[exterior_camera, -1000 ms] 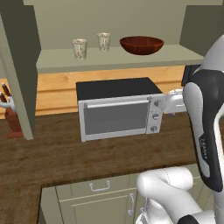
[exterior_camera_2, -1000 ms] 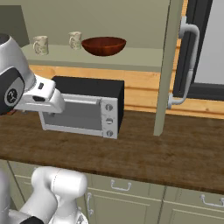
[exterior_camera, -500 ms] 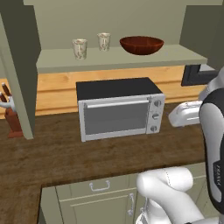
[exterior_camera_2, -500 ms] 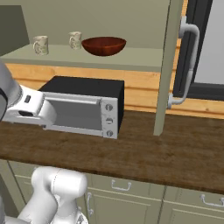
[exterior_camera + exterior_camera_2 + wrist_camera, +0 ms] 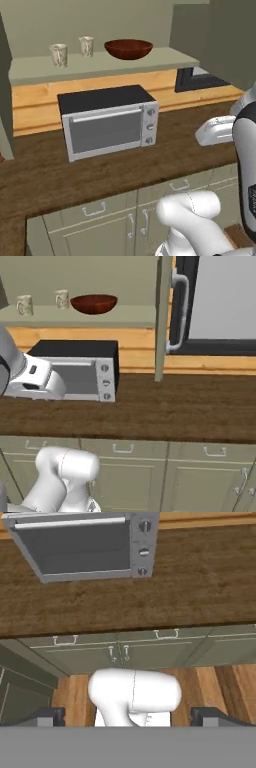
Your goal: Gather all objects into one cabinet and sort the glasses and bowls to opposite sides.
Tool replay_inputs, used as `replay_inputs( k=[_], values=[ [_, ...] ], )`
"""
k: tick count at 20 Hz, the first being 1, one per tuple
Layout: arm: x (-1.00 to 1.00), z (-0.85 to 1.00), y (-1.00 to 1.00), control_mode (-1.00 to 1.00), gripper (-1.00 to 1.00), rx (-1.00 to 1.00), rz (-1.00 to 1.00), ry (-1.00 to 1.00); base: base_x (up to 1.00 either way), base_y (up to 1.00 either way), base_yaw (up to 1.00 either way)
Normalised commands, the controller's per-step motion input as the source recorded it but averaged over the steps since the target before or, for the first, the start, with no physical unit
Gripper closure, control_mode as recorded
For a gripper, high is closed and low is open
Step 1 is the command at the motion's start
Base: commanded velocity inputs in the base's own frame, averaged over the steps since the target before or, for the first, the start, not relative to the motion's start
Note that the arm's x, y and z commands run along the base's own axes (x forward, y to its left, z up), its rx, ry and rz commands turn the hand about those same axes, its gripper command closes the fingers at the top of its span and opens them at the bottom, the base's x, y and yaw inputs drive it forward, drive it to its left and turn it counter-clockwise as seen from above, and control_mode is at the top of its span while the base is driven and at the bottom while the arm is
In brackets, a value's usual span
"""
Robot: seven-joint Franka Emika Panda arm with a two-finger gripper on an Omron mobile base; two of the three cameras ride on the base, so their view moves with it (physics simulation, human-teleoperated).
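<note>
Cream speckled tumblers (image 5: 59,54) (image 5: 86,45) stand near the left end of the long sage-green cabinet shelf (image 5: 160,61), and the wide, glossy dark red-brown bowl (image 5: 128,48) sits apart to their right. You appear to be between pickups, repositioning. Next, locate the remaining objects and bring them to this shelf. The gripper (image 5: 130,717) points down past the wooden counter (image 5: 200,592); its finger tips (image 5: 45,716) stand wide apart, holding nothing.

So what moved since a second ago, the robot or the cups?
The base drove, so the whole view shifted. The hand swung down to face the counter and base cabinets. The tumblers, bowl and toaster oven kept their places.
</note>
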Motion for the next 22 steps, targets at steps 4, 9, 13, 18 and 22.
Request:
replay_inputs(
  k=[4, 9, 13, 18, 22],
  values=[
    [0.00, 0.00, 0.00, 1.00, -1.00, 0.00, 0.00, 0.00, -0.25, -0.37, -0.75],
    [0.00, 0.00, 0.00, 1.00, -1.00, 0.00, 0.00, 0.00, -0.10, -0.27, -0.81],
    [0.00, 0.00, 0.00, 1.00, -1.00, 0.00, 0.00, 0.00, -0.01, -0.20, -0.85],
    [0.00, 0.00, 0.00, 1.00, -1.00, 0.00, 0.00, 0.00, 0.00, -0.15, -0.86],
    [0.00, 0.00, 0.00, 1.00, -1.00, 0.00, 0.00, 0.00, 0.00, -0.18, -0.86]
  ],
)
